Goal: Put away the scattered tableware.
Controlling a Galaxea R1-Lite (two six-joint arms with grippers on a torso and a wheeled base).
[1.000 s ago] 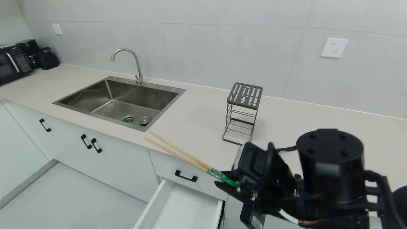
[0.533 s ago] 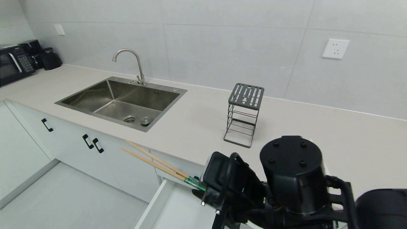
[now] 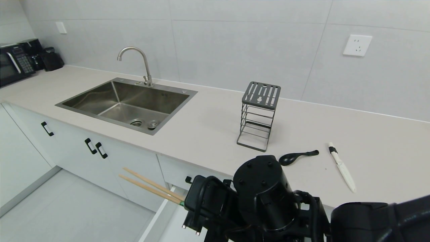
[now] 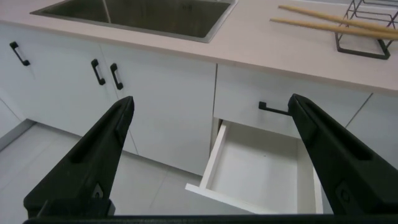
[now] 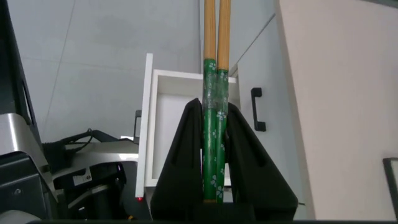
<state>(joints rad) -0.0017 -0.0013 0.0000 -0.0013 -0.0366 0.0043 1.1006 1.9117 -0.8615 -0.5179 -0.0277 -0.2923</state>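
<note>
Two chopsticks (image 3: pixel 151 185) pinched at their green ends in right gripper (image 5: pixel 214 112) jaws, above open drawer (image 4: pixel 261 168) | left gripper (image 4: pixel 211 102) jaws wide, empty | you: align sticks lengthwise with drawer, lower inside before releasing.

Chopsticks (image 5: pixel 213 93) in tool (image 5: pixel 216 111) above drawer (image 5: pixel 176 127)

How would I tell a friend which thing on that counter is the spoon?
Find the steel sink set in the long counter, then the dark wire rack standing to its right. Just right of the rack's foot, a little nearer the counter's front edge, lies the spoon: small, all black, with a rounded bowl, unlike the longer white knife beside it.
</note>
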